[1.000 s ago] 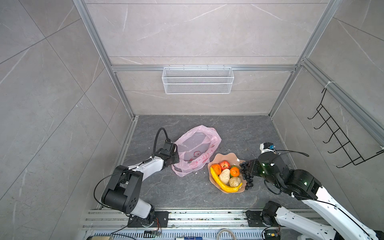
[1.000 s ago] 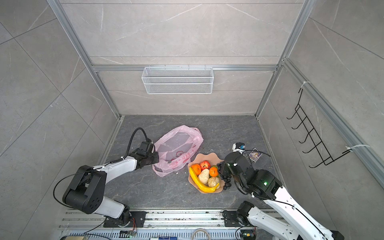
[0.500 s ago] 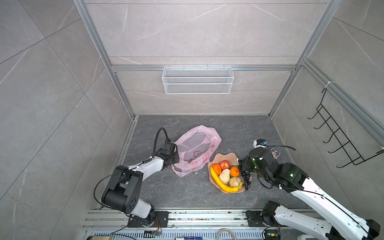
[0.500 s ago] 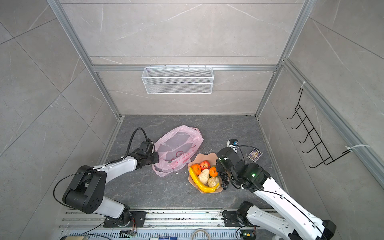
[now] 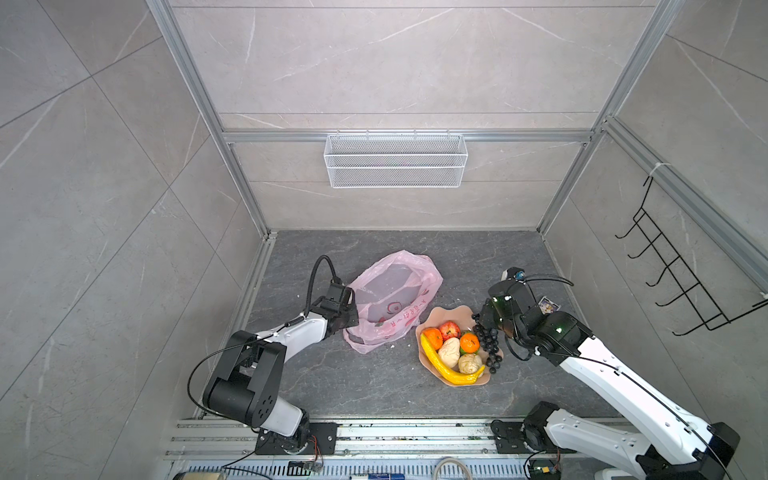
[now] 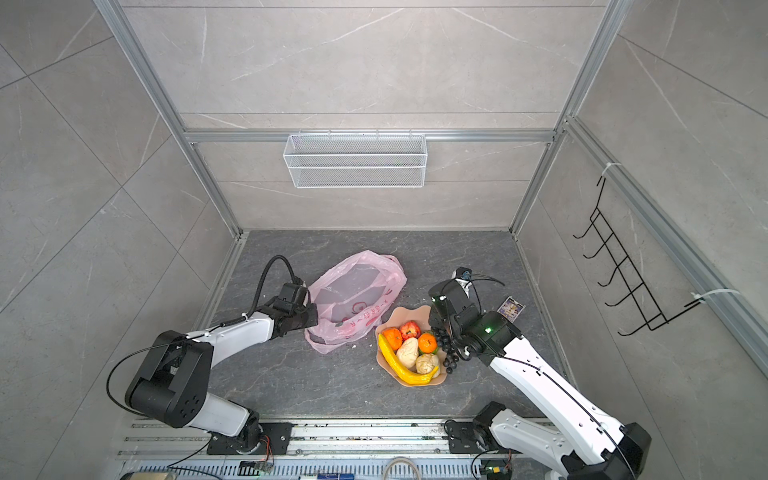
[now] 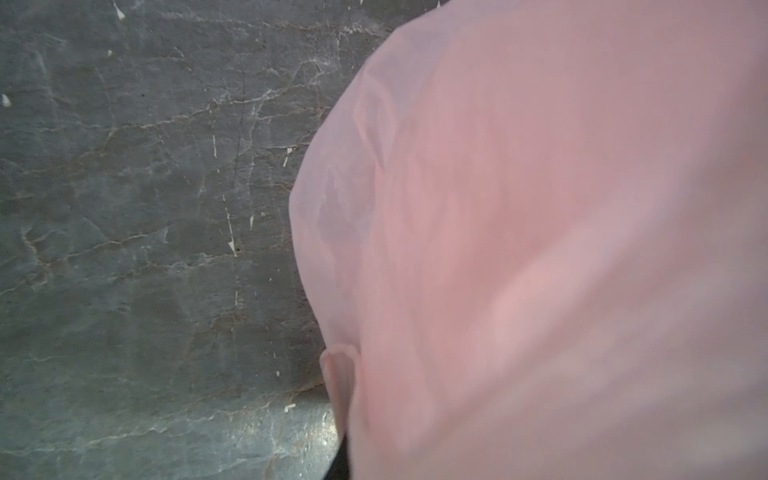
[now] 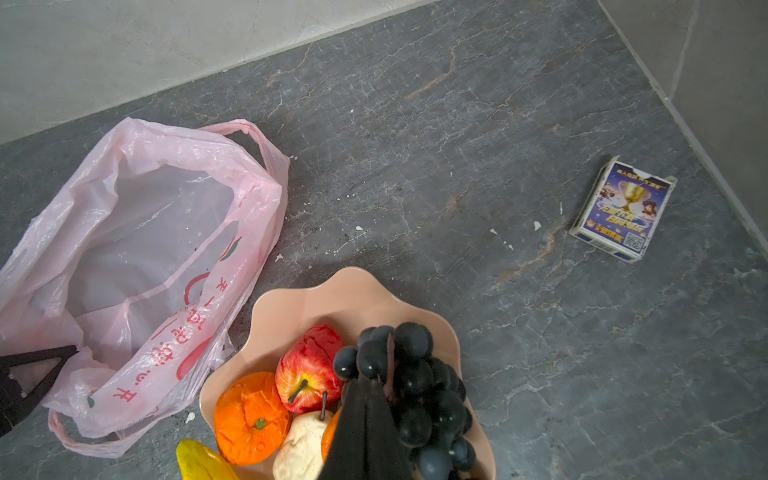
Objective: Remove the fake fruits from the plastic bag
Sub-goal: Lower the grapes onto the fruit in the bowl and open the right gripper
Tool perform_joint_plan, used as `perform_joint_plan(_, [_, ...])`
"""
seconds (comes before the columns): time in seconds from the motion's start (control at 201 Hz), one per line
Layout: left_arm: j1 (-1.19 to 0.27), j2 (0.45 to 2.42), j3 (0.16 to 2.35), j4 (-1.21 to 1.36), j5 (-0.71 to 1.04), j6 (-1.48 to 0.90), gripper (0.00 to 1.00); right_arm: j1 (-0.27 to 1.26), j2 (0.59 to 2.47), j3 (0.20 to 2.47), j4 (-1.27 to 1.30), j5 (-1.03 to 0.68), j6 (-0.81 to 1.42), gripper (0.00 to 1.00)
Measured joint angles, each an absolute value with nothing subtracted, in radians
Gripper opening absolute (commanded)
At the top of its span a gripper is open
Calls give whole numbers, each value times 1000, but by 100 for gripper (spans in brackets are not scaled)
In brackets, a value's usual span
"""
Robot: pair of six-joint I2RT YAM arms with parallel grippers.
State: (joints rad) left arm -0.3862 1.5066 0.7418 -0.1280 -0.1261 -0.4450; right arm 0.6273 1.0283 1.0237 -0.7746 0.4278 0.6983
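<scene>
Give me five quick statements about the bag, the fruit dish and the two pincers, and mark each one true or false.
1. No fruit shows inside the bag. True.
2. The banana lies outside the dish. False: it lies in the dish, along its rim.
3. A small printed box lies on the floor, apart from the dish. True.
4. The right pincer is wide open. False: it is shut, right at the grapes.
5. The left pincer is far from the bag. False: it is shut on the bag's edge.
</scene>
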Motion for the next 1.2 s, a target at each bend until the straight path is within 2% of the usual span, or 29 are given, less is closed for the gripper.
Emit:
perform_joint_plan(0.478, [-386,1507,742,-128,-125,-445,1,594,1127,991,-665,347,666,0])
perform_joint_plan(1.2, [-386,1507,742,-128,-125,-442,1,592,1298,979,-566,139,631,0])
